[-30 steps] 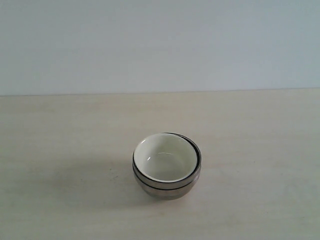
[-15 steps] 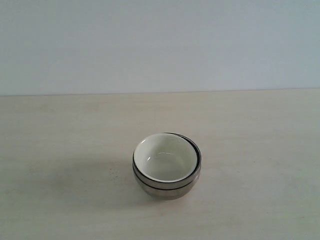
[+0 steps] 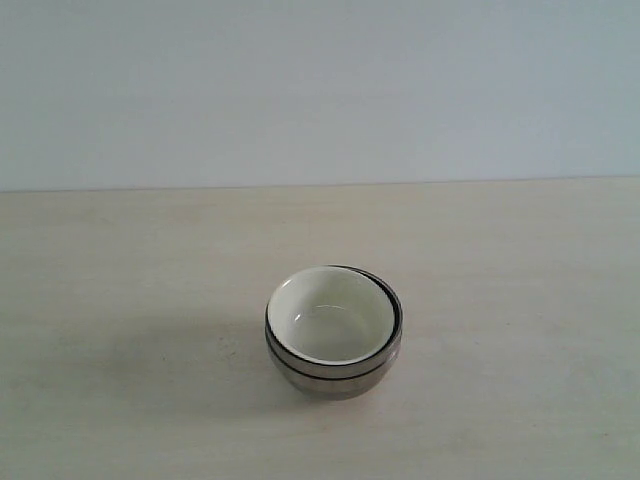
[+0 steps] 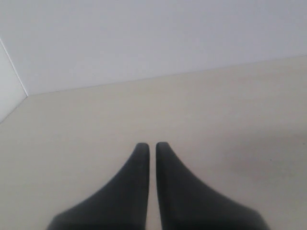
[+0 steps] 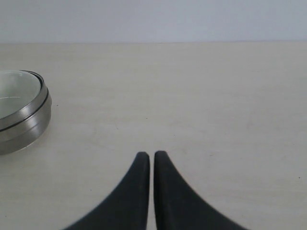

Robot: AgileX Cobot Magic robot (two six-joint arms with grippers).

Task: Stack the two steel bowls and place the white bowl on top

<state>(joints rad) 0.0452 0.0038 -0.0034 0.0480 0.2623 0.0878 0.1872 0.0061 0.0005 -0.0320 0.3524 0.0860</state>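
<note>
The table [image 3: 120,260] fills most of what I see, a pale bare top running back to a plain wall, and the only thing on it is the stack, which I take as my landmark. The two steel bowls [image 3: 338,376] sit nested one in the other, upright, near the middle of the table. The white bowl [image 3: 330,318] rests inside the upper one, pushed slightly off-centre, so a dark crescent of steel rim shows on one side of it. By my reading the stacking is done and nothing is left to pick up. Neither arm shows in the exterior view. From the right wrist camera the stack [image 5: 24,125] lies off to the side of the right end effector [image 5: 151,156] rather than ahead of it, well apart, with open table between them. The left wrist camera shows no bowl at all, so I judge the right arm to be the nearer one to the stack. The bowls are round, so no approach axis matters. The right end effector is closed on nothing, its tips almost together. The left end effector [image 4: 152,145] looks the same, closed with only a thin slit, touching nothing and clear of the table.
</note>
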